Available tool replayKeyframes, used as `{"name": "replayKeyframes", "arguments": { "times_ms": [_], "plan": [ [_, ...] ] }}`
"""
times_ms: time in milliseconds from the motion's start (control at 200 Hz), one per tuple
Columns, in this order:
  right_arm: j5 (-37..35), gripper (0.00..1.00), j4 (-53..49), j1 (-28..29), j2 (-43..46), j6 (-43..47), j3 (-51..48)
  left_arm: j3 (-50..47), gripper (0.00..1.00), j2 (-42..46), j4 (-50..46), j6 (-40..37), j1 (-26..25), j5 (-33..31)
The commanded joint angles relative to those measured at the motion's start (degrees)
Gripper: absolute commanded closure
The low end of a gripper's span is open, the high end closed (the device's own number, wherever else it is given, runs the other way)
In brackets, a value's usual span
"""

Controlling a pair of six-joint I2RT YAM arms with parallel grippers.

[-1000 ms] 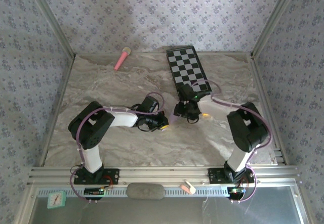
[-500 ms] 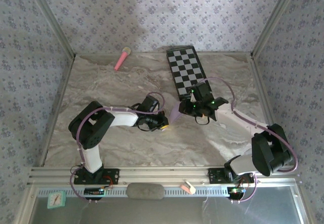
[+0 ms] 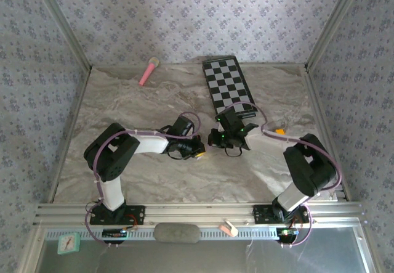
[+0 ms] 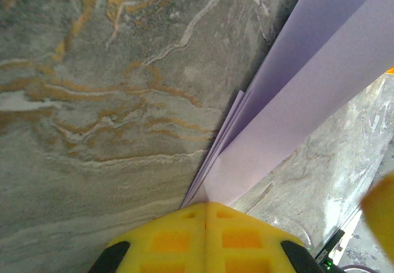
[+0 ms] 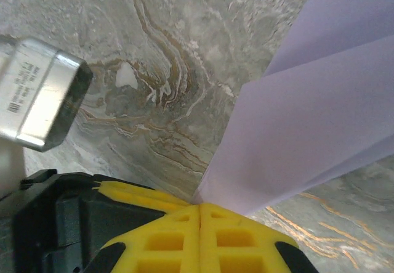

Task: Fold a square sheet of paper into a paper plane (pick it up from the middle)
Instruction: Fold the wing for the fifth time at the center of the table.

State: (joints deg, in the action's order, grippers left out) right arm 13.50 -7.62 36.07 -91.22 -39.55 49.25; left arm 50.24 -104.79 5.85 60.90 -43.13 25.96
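L gripper (image 4: 206, 206) pinched tight on folded lilac paper sheet (image 4: 308, 88), sheet fanning up-right from its pads. R gripper (image 5: 200, 208) clamped on same sheet; marble tabletop (image 5: 154, 69) beyond.

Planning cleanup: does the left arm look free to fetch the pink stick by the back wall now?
Probably not yet: the left gripper is shut on the folded paper, which the right gripper also clamps. Nothing else blocks the pink stick.
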Motion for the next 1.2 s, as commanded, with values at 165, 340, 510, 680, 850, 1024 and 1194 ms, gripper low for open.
{"name": "replayKeyframes", "arguments": {
  "times_ms": [165,340,510,680,850,1024,1194],
  "plan": [
    [3.0,0.96,3.4,-0.3,-4.6,0.9,-0.3,-1.3,0.97,-2.3,-5.9,-0.5,0.1,-2.0],
    [3.2,0.97,3.4,-0.4,-6.2,1.6,-0.5,-1.5,0.96,-2.2,-6.0,-0.3,0.1,-2.0],
    [2.8,0.97,3.5,-1.7,-7.2,2.8,-1.1,-1.7,0.97,-2.2,-5.8,0.2,0.1,-2.0],
    [3.1,0.97,3.4,-3.5,-9.1,3.0,-0.9,-2.0,0.96,-2.0,-5.8,0.3,0.1,-2.0],
    [2.6,0.97,3.3,-4.6,-10.2,5.5,-1.5,-2.5,0.97,-1.6,-5.7,0.4,0.1,-2.0],
    [1.7,0.98,3.0,-5.2,-10.9,6.0,-2.5,-2.1,0.97,-0.4,-6.8,-0.5,0.2,-2.2],
    [2.0,0.98,4.2,-5.9,-11.0,6.0,-3.5,-2.0,0.97,0.3,-6.8,-0.9,0.2,-1.8]
  ]
}}
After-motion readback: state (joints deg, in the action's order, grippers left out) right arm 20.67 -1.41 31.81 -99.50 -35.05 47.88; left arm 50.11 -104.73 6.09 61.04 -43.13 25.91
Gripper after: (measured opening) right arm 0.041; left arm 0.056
